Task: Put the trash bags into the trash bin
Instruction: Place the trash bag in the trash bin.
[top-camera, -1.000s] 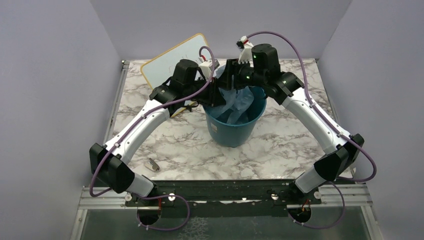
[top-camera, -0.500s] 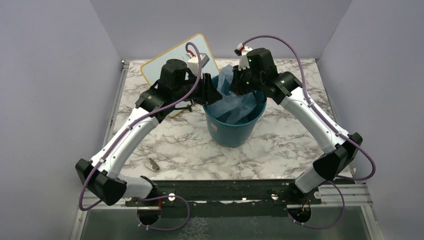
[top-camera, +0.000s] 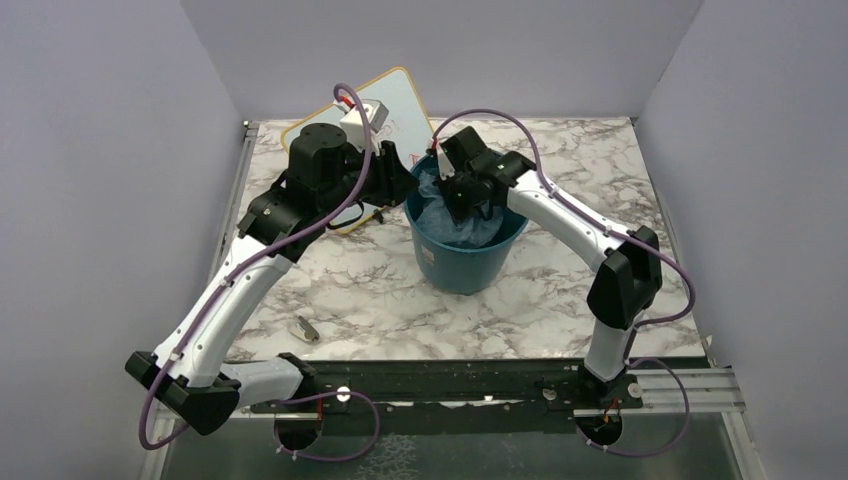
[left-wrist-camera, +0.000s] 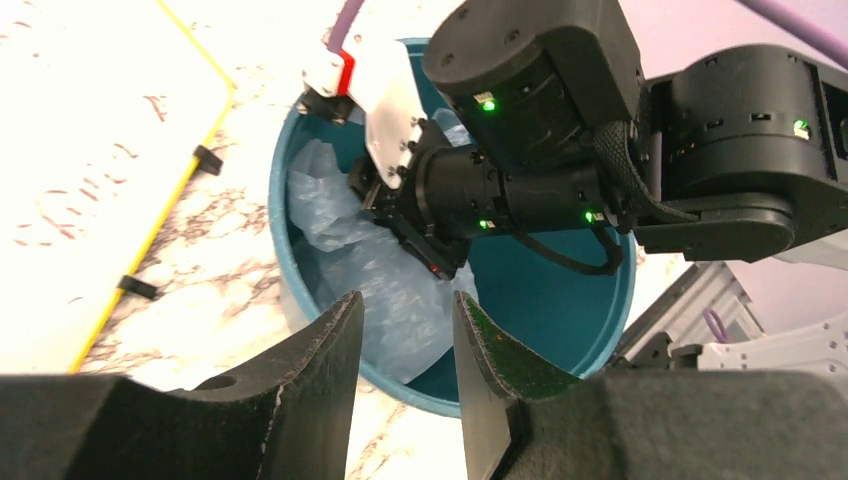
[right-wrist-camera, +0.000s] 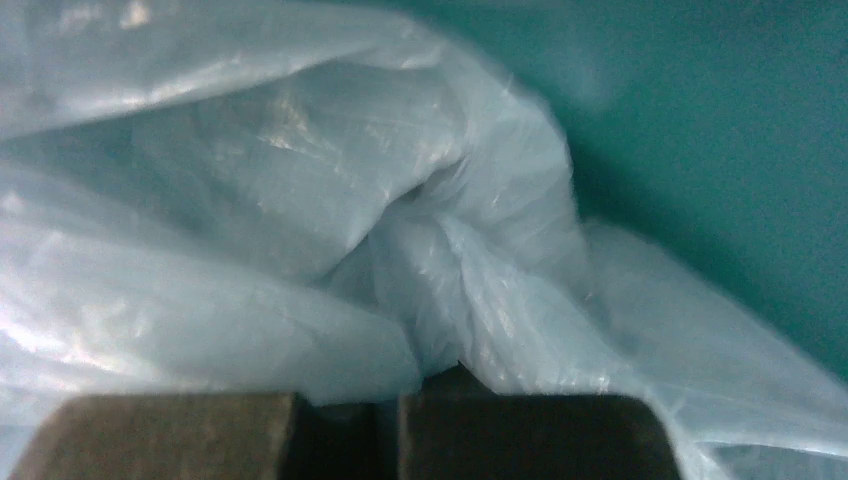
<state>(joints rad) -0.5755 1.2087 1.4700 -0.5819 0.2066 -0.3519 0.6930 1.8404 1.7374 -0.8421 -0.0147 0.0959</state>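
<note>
I hold the right gripper (right-wrist-camera: 385, 410) clamped on a gathered fold of the trash bag (left-wrist-camera: 330, 215), soft, light, slippery film bunched inside the trash bin (top-camera: 470, 265) at frame centre; left gripper (left-wrist-camera: 405, 310) gapes, empty.

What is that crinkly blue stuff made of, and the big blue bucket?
The bag looks like thin plastic film. It is pale blue, see-through and glossy, with lots of creases and soft folds. The bin looks like hard molded plastic. It is teal, and its smooth walls keep their round shape.
</note>
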